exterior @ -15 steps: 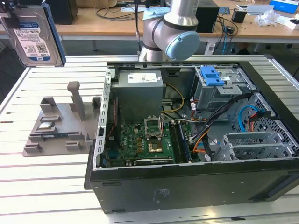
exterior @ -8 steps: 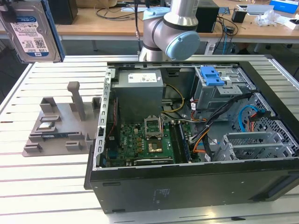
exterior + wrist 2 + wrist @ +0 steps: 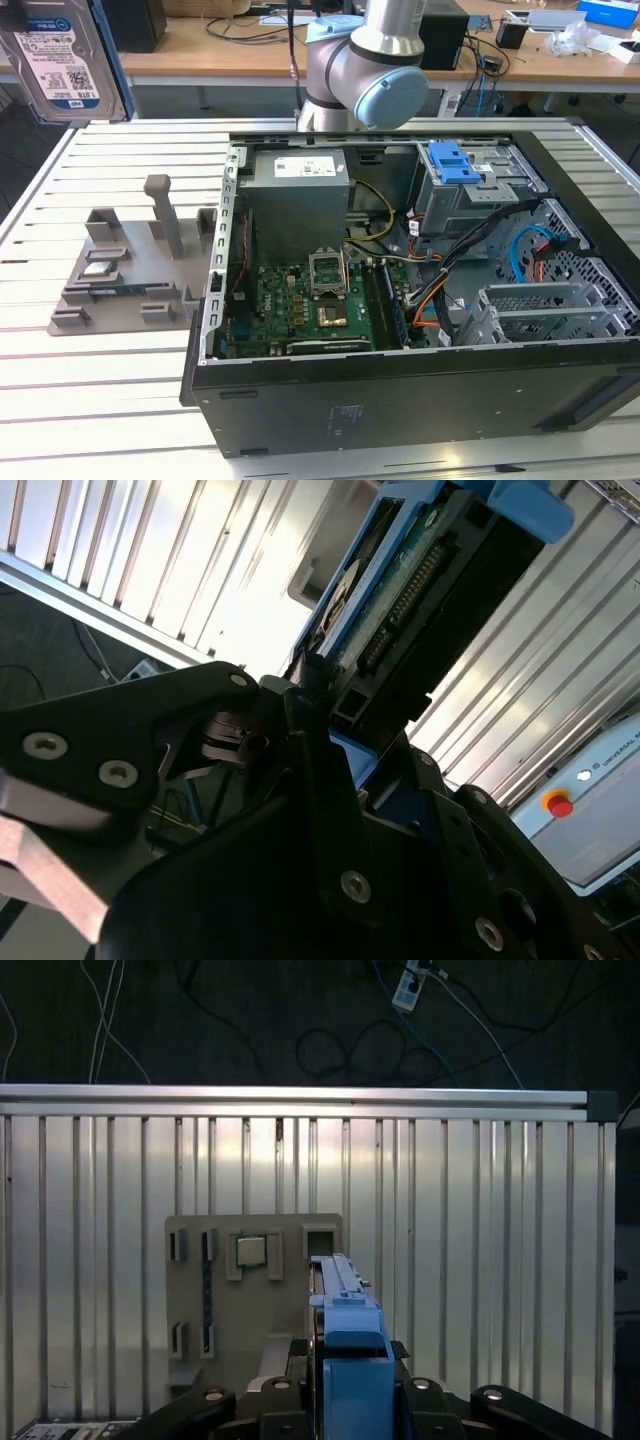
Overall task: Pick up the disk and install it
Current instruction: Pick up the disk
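Observation:
The disk [image 3: 55,60], a silver drive with a white-and-blue label in a blue carrier frame, hangs high in the air at the exterior view's upper left, well above the slatted table. In the second wrist view my gripper [image 3: 315,695] is shut on the disk [image 3: 400,590], its black fingers [image 3: 300,730] clamped on one end. In the first wrist view the disk [image 3: 340,1290] shows edge-on, sticking out from the gripper [image 3: 345,1360] over the grey fixture [image 3: 250,1300].
An open computer case [image 3: 400,390] lies on the table, with a drive cage [image 3: 470,200] and blue latch [image 3: 452,162] at its far right. The grey fixture [image 3: 130,270] holding a small silver chip [image 3: 97,268] stands left of it. The arm's column [image 3: 370,60] rises behind the case.

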